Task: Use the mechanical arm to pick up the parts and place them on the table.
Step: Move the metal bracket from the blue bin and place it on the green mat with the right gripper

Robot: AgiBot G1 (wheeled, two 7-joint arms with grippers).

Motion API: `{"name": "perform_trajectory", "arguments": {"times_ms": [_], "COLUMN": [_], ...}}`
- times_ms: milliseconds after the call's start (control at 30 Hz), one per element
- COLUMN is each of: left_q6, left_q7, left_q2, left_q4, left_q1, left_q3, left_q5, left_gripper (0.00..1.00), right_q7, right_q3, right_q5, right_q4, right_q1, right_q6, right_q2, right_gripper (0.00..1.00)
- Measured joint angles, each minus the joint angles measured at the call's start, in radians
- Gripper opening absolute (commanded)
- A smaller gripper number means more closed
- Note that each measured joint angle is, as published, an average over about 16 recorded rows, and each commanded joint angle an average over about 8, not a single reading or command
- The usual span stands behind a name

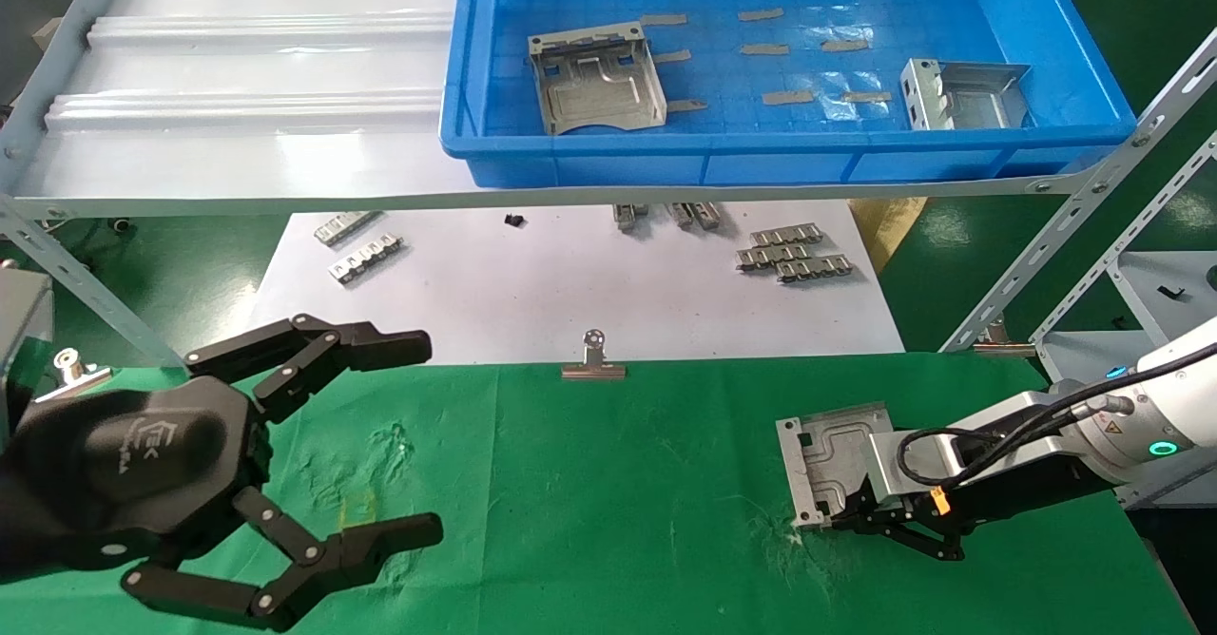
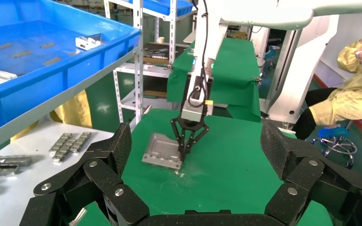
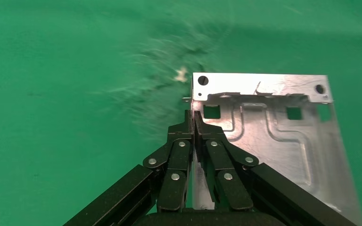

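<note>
My right gripper point(image 1: 849, 518) is shut on the bent-up side rim of a silvery part point(image 1: 829, 459). It holds the part low on the right of the green table point(image 1: 618, 483), front edge at the cloth. The right wrist view shows the closed fingertips point(image 3: 189, 121) pinching the rim of that part point(image 3: 273, 132). My left gripper point(image 1: 425, 435) is open and empty over the table's left front. Its wrist view shows the right gripper point(image 2: 184, 151) and the part point(image 2: 159, 151). Two more parts point(image 1: 597, 79) point(image 1: 965, 93) lie in the blue bin point(image 1: 761, 145).
The bin stands on a ribbed white shelf point(image 1: 238, 74) with slanted metal struts point(image 1: 1074, 236) at the right. Behind the cloth is a white sheet point(image 1: 570, 283) with toothed strips point(image 1: 794, 253). A silver binder clip point(image 1: 593, 359) sits at the cloth's far edge.
</note>
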Motion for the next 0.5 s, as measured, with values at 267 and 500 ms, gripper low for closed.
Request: {"name": "perform_trajectory", "arguments": {"times_ms": [267, 500], "left_q6": [0.000, 0.000], "left_q7": [0.000, 0.000], "left_q2": [0.000, 0.000], "left_q4": [0.000, 0.000], "left_q1": [0.000, 0.000], "left_q3": [0.000, 0.000], "left_q5": [0.000, 0.000], "left_gripper": [1.00, 1.00], "right_q7": [0.006, 0.037], "right_q3": [0.006, 0.042], "right_q5": [0.006, 0.077], "right_q4": [0.014, 0.037], "right_q1": [0.010, 0.026], "right_q6": [0.007, -0.034], "right_q2": [0.006, 0.025], "right_gripper": [1.00, 1.00]}}
